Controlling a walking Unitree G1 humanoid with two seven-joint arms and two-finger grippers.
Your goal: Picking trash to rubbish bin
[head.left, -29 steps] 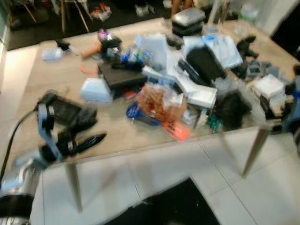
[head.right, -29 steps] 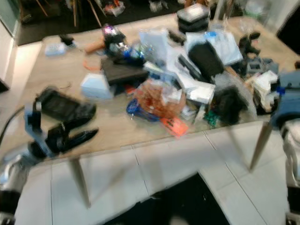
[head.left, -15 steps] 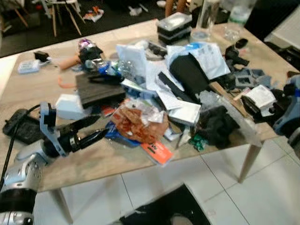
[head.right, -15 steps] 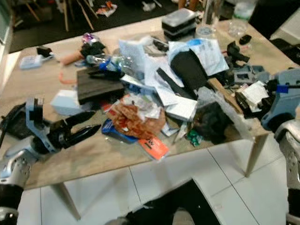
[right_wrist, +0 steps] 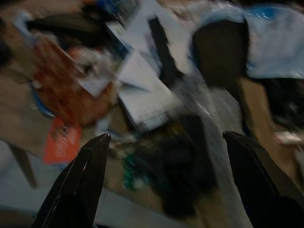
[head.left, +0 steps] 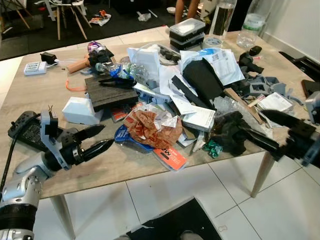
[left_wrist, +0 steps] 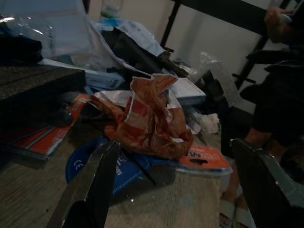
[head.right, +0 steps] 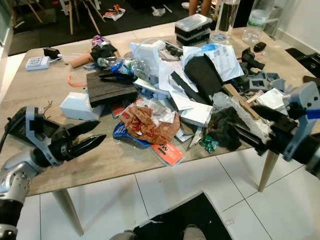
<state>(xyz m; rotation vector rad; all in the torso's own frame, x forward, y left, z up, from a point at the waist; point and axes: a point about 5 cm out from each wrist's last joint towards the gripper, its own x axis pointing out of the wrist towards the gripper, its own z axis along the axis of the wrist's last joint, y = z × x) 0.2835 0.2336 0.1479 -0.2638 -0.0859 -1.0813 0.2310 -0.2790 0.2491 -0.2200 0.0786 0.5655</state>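
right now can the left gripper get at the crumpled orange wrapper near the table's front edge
Probably yes. The left gripper is open over bare table, its fingers pointing at the crumpled orange wrapper, which lies on top of the pile with only the edge of a flat blue packet between them.

Home room: cluttered wooden table (head.left: 30, 95), tiled floor (head.left: 165, 190)

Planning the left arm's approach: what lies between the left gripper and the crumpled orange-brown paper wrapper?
In the left eye view, bare wooden tabletop, then the flat blue packet under the crumpled orange-brown paper wrapper, lies ahead of the open left gripper.
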